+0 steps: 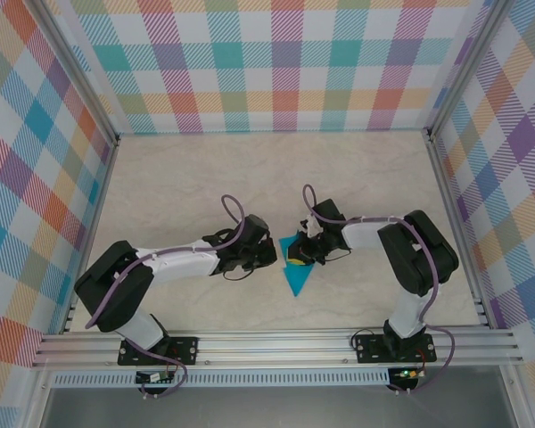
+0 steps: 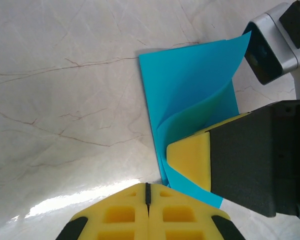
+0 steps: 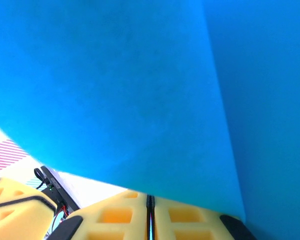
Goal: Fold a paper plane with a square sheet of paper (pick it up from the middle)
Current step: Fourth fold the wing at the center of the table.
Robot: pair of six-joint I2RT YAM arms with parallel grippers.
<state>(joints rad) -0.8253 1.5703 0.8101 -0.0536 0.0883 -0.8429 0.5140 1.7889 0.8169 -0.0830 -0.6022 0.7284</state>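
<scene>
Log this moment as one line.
teal sheet: partly folded, one flap lifted | left gripper: shut, empty | right gripper: shut on teal sheet

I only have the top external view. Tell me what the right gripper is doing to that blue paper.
Observer: The right gripper is closed, apparently pinching one layer of the paper.
Operator: Say how the paper lies.
Observer: Part of it curls up off the table; the layer beneath lies flat.
Operator: Report the left gripper.
Observer: The left gripper is shut and empty, its tips beside the paper's folded edge.
</scene>
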